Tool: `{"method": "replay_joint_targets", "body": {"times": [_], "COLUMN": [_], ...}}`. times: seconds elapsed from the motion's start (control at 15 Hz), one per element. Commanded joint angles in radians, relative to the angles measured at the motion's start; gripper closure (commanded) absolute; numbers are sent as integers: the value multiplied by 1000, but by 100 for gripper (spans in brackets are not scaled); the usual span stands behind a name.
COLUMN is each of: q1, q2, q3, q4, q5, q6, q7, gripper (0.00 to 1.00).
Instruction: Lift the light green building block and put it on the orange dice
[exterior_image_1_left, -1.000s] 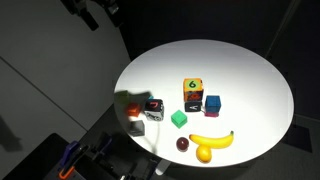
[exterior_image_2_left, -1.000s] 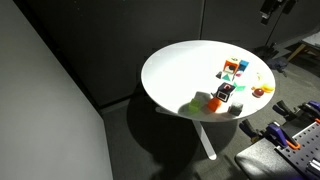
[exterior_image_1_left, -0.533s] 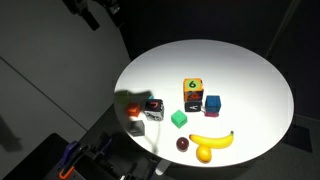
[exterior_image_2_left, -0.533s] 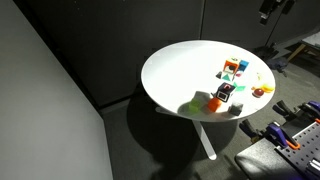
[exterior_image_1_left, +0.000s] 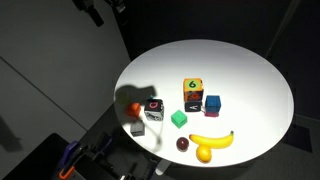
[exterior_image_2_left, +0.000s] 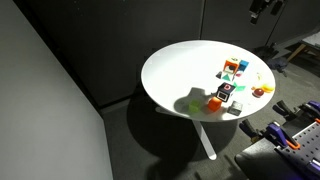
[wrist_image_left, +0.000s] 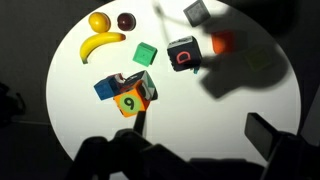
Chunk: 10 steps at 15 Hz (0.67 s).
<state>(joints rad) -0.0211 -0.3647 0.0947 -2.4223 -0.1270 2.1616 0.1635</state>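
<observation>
"Claw (wrist_image_left: 185, 150) state?"
"Released, jaws wide apart, nothing between them. It hangs high over the table (wrist_image_left: 80, 120), well clear of every piece."
"Light green building block (wrist_image_left: 262, 62)?"
"On the tabletop, untouched. It sits in the arm's shadow, between 2 and 3 o'clock of the disc in the wrist view. Too dim to say more about how it sits."
"Neighbours?"
"Small orange piece (wrist_image_left: 222, 42) near it at 10 o'clock; black-and-white dice (wrist_image_left: 183, 53) further off at 9. Orange dice (wrist_image_left: 133, 100) well apart, between 8 and 9 o'clock, just beside the blue cube (wrist_image_left: 107, 88), top bare."
"Progress, then?"
"None to log, by my reading — no grasp, no lift, no stacking. Left to do: come down over the block, close on it, raise it, carry it past the black-and-white dice, and set it on the orange dice."
</observation>
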Motion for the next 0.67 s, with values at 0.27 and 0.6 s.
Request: {"method": "replay_joint_targets", "body": {"times": [0.27, 0.6], "q1": [40, 53], "q2": [156, 250], "q3": [-46, -50], "q4": [114, 139], "q5": [95, 136], "q6": [54, 114], "q7": [-123, -215], "gripper": [0, 0]}}
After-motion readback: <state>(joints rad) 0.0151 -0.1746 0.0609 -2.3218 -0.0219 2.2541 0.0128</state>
